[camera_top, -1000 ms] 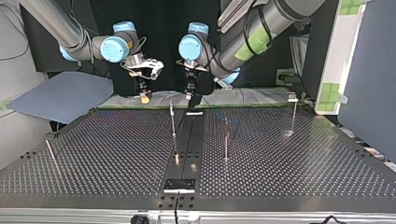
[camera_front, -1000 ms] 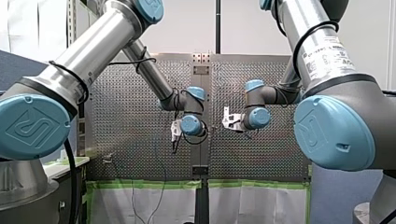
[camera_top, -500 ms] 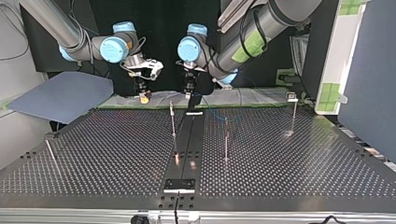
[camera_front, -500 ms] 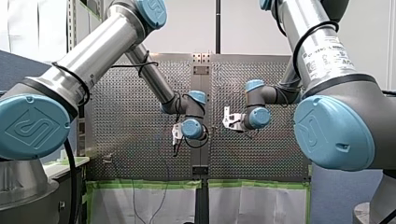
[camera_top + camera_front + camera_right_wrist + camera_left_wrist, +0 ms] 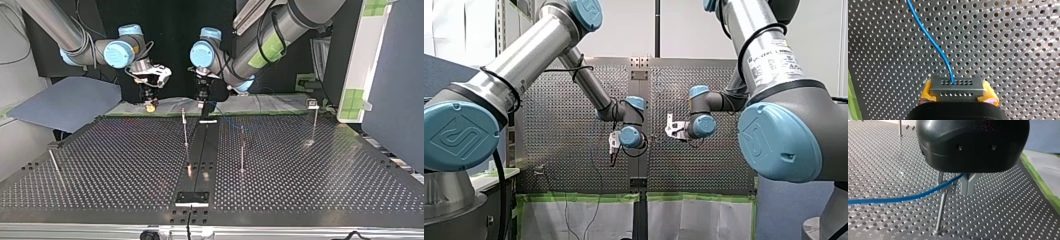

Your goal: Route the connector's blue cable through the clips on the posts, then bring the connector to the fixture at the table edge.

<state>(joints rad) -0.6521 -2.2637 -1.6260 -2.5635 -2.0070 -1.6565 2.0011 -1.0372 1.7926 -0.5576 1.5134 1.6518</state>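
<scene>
My right gripper (image 5: 957, 93) is clamping the grey connector (image 5: 957, 85) between its yellow pads (image 5: 926, 92), hanging at eleven o'clock in the top view. The blue cable (image 5: 933, 42) is running ahead from it to my left gripper (image 5: 967, 185), at twelve o'clock, which is pinching it just beside a post (image 5: 941, 210)

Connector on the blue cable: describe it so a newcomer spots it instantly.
Look over the perforated table to my right gripper. Clamped between its yellow pads sits a grey metal block, the connector; only it has the blue cable leaving its face.
</scene>
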